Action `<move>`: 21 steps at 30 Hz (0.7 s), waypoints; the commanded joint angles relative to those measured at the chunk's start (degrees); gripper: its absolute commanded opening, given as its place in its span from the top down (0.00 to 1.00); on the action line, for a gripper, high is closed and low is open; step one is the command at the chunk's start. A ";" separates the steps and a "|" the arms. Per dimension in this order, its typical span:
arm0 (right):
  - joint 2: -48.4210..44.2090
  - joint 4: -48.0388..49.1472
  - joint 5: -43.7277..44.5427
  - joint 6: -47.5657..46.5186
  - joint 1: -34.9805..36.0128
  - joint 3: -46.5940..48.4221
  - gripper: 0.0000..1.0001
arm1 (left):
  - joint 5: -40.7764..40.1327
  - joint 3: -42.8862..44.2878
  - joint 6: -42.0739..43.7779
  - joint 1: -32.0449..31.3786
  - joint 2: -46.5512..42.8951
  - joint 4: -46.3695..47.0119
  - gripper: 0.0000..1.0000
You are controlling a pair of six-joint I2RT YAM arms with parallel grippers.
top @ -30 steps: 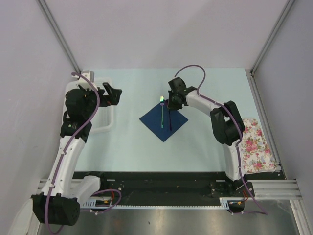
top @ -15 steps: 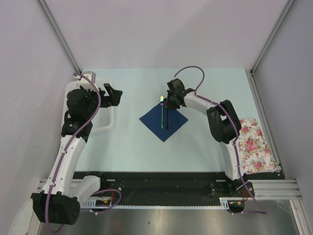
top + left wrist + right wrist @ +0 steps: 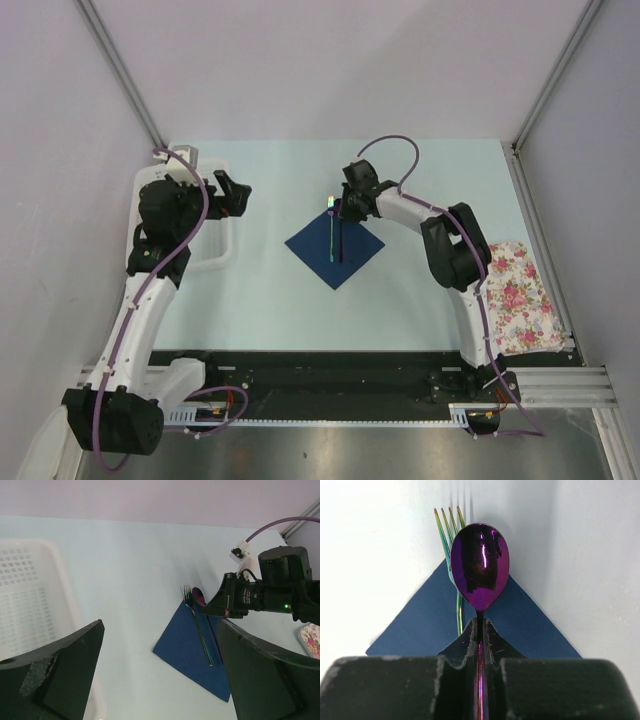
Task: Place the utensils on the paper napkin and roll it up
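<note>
Thin neck of spoon [image 3: 480,565] pinched by closed right gripper [image 3: 480,630]; bowl carried past 12 o'clock corner of paper napkin [image 3: 415,625], fork [image 3: 458,610] laid at its 9 o'clock. At the basket side, left gripper [image 3: 160,645] spread wide, empty. Cutlery judged stiff, light, slick; napkin flimsy, best lifted by a corner.

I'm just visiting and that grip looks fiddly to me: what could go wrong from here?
The right hand pinches the spoon only by its thin neck, so it might twist or slip on release. The spoon sits close beside the fork and could knock it askew. The napkin is thin paper; a dragged piece could shift it.
</note>
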 commanded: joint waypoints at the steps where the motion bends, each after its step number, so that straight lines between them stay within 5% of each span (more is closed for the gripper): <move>1: 1.47 2.54 -1.09 1.55 -0.40 3.29 0.92 | -0.02 0.32 0.99 -0.29 0.53 0.69 0.00; 21: 2.44 1.49 -2.23 3.31 -0.66 3.47 0.76 | 0.86 0.05 2.48 -0.29 0.79 -0.71 0.00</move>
